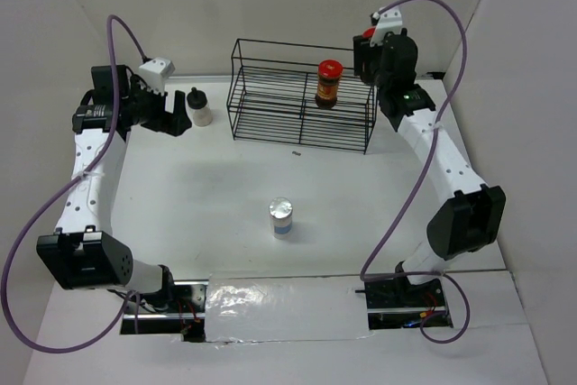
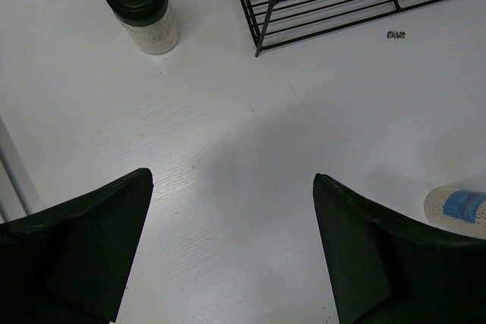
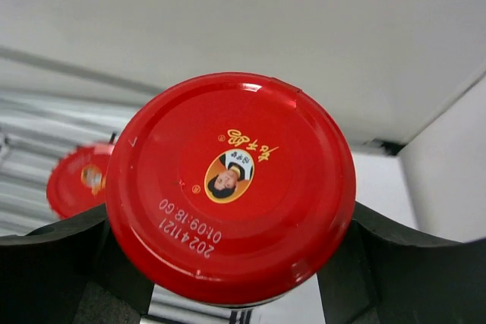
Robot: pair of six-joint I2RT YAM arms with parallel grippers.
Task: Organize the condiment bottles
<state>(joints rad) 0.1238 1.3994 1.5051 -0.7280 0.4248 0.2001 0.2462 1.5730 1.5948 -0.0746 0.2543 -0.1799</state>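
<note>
1. Right gripper (image 3: 228,221) is closed part-way around a red-lidded jar (image 3: 231,180), its dark fingers (image 3: 45,263) pressing in from both sides just below the lid. In the overhead view this pair sits at the upper right, beside the far right end of the black wire rack (image 1: 302,105).
2. Left gripper (image 2: 231,248) is spread wide and holds nothing. It hovers at the upper left of the overhead view, near the black-capped bottle (image 1: 200,107), which stands on the table just left of the rack.
3. A second jar (image 1: 329,83) with a red lid stands upright on the right half of the rack. The white blue-labelled bottle (image 1: 281,218) stands alone at the centre of the table, well apart from everything else.
4. Handling, as a judgement: the dark jars look like glass, so stiff, fairly heavy for their size, smooth and breakable. A grip on the body under the lid's overhang seems safest against slipping. The two pale bottles look like light plastic and are easily tipped, so they are best taken around the middle of the body.
5. Hidden: the wide lid covers the held jar's body and label in the wrist view, so the exact contact and its height above the rack cannot be told. Overhead, the right wrist hides nearly all of that jar. A small dark speck (image 2: 395,34) in front of the rack is too small to identify.
</note>
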